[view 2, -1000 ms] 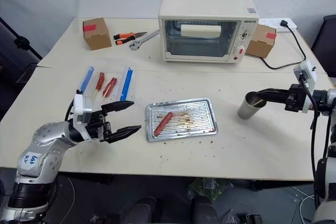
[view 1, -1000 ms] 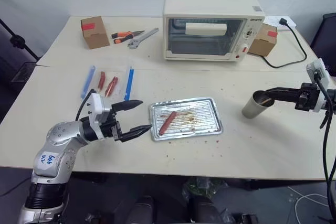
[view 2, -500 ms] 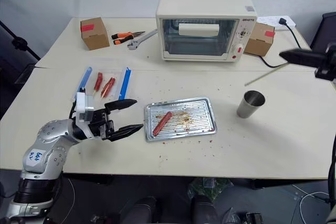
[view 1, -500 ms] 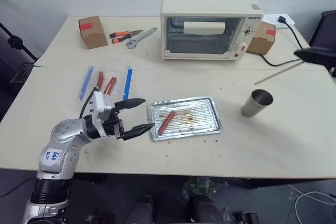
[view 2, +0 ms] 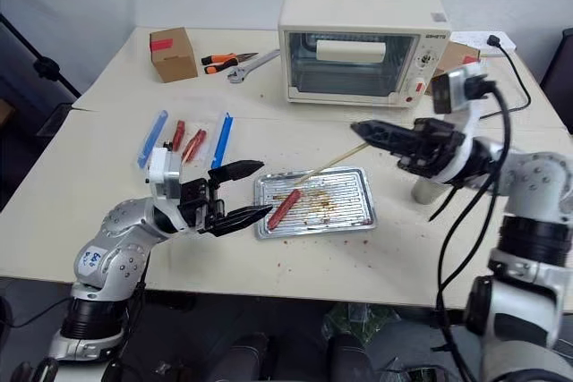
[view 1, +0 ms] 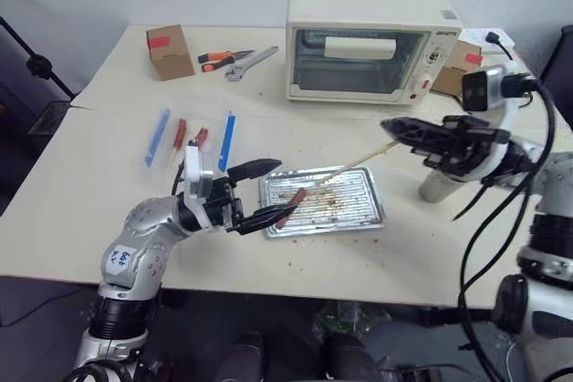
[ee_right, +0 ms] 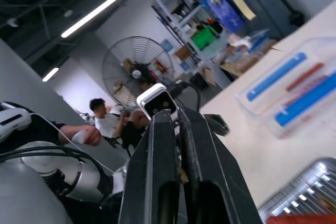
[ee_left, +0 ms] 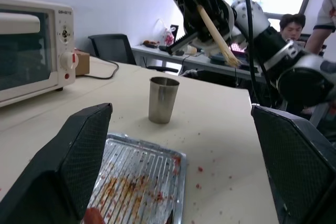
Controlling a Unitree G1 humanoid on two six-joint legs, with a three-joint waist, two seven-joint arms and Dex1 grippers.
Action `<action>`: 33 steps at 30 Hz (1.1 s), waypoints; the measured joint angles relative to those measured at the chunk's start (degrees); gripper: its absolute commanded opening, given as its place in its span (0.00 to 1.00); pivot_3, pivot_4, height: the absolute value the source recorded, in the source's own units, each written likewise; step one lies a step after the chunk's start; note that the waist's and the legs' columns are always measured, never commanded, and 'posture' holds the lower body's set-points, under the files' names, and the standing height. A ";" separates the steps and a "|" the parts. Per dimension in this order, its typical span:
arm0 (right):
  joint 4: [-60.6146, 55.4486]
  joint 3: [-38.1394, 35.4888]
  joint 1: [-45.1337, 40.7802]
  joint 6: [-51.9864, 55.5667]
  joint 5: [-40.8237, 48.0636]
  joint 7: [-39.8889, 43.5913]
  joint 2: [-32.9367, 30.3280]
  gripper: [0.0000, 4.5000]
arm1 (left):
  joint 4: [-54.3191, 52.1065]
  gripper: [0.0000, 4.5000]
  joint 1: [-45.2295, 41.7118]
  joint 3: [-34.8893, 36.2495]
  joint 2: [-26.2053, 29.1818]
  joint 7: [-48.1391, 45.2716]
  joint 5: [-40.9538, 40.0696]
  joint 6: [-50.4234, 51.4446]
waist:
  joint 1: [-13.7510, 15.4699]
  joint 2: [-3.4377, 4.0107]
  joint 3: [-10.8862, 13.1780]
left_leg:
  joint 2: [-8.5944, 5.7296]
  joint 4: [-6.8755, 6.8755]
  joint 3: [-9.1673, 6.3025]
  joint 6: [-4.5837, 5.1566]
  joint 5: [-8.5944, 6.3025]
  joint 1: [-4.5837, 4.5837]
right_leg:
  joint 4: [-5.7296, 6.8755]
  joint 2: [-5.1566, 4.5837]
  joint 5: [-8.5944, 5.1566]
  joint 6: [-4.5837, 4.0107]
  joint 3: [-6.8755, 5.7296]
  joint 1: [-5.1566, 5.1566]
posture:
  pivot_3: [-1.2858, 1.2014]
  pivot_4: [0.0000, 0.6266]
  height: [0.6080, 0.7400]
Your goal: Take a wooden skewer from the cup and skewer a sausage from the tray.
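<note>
Right pincer [view 1: 392, 126] clenched on wooden skewer [view 1: 351, 165], tip slanting down over tray [view 1: 372, 212]. Left pincer [view 1: 269, 192] released, in the air left of sausage [view 1: 289, 207]. You needed sausage steadied first, skewer fed lengthwise.

Lighting: even, bright, diffuse from overhead; soft faint shadows on the surface [view 1: 466, 248]. Left wrist view: window glare upper right. Right wrist view: ceiling strip lights, near claw [ee_right: 176, 129] blurred
</note>
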 measured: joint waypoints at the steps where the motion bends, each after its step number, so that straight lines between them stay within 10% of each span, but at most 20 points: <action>1: -1.16 -0.21 0.67 -0.18 1.05 -2.01 1.46 0.01 | -0.62 1.00 -0.05 -0.24 -0.52 0.50 -0.57 0.55 | 0.08 0.00 0.00 | -0.01 -0.01 0.00 0.00 0.00 0.01 | 0.01 0.00 0.00 0.00 0.00 0.00 | 0.52 0.24 1.00; 11: -6.28 -1.04 5.06 -2.78 8.16 -12.41 6.41 0.01 | -2.60 1.00 -0.45 -2.35 -4.38 3.25 -1.99 2.73 | 0.05 0.00 0.00 | -0.01 -0.02 0.03 0.02 0.01 0.03 | 0.03 0.04 0.00 0.00 0.02 0.00 | 0.52 0.24 1.00; 27: -10.10 1.61 10.01 -7.99 12.02 -16.89 6.99 0.00 | -2.58 0.00 -1.75 -2.71 -5.83 4.02 -2.36 2.83 | -0.08 0.00 0.00 | 0.01 -0.04 0.03 0.03 0.01 0.05 | 0.00 0.08 0.00 0.00 0.04 0.00 | 0.52 0.24 1.00; 33: -11.23 2.85 11.56 -10.15 12.83 -18.17 7.00 0.00 | -2.65 0.00 -1.74 -2.46 -4.70 3.93 -2.39 3.37 | -0.11 0.00 0.00 | 0.01 -0.04 0.03 0.04 0.01 0.06 | -0.02 0.08 0.00 0.00 0.04 0.00 | 0.52 0.24 1.00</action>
